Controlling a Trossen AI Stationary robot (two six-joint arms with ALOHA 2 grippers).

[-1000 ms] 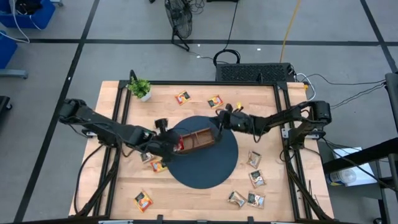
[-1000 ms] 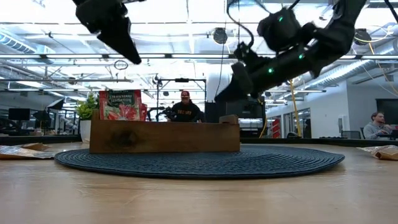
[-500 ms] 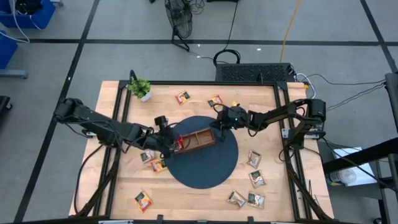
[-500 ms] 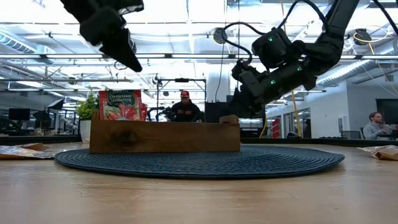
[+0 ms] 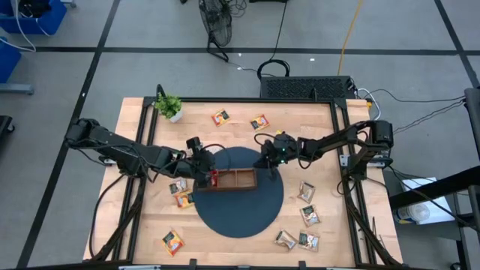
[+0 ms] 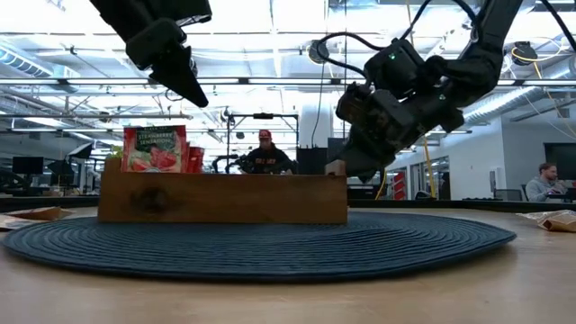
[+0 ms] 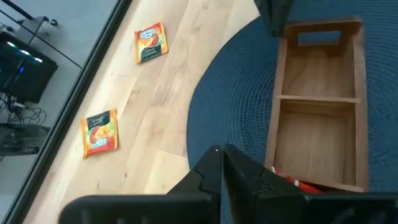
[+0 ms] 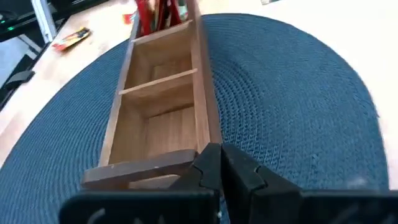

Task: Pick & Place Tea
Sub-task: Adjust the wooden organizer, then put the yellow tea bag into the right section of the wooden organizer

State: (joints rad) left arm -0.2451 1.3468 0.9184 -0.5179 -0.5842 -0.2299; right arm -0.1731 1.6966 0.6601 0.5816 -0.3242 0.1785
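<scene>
Both grippers, left (image 5: 201,161) and right (image 5: 264,159), jaws closed and empty, flank the wooden tray (image 5: 234,180); a nudge risks toppling its red sachets (image 6: 155,149).

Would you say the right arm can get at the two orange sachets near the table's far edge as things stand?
Probably yes: the right gripper sits at the wooden tray's end, and the two orange sachets lie on bare wood close behind it, nothing between.

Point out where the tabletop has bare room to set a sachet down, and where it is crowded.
Bare wood lies between the potted plant and the left arm, and along the near edge between the lone sachet and the right-hand cluster. The mat's near half is free. Crowded: around the wooden tray, flanked by both grippers.
</scene>
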